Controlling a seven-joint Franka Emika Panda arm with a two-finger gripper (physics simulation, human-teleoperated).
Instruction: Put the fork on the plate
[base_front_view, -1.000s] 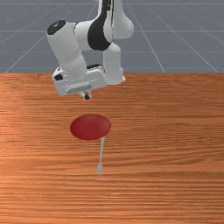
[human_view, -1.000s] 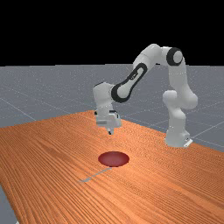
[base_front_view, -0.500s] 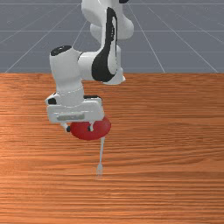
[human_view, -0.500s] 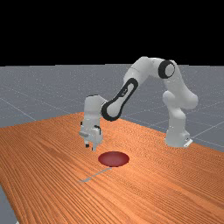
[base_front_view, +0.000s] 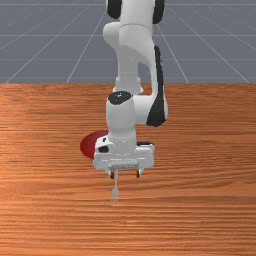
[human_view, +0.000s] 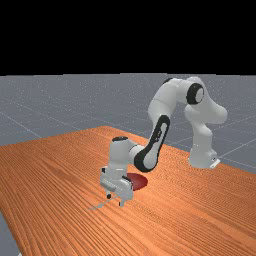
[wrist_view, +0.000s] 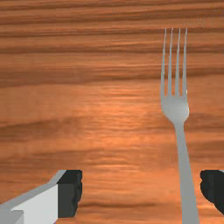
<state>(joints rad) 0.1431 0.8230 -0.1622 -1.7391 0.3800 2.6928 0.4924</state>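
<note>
Okay, eyes on the fork (wrist_view: 175, 107): thin metal by its look, so probably light, stiff and a touch slippery, likely to swivel in a loose pinch. It lies flat on the worktop (base_front_view: 200, 200), tines (wrist_view: 170, 65) towards the front view's near edge, just beside the plate (base_front_view: 91, 145). Where to take it? Mid-handle, I'd say, with a low, square pinch across that narrow handle (wrist_view: 185, 175). And the end effector (wrist_view: 141, 190)? Fingers (wrist_view: 70, 192) well apart, clamped on nothing, the handle between them but far closer to the finger on the front view's left; a small shift that way should centre things. The hand (base_front_view: 125, 158) points down, spread across the handle, just in front of the plate in the front view, while the arm (base_front_view: 135, 45) reaches in from the far side. Lower, then close, looks like the call.
</note>
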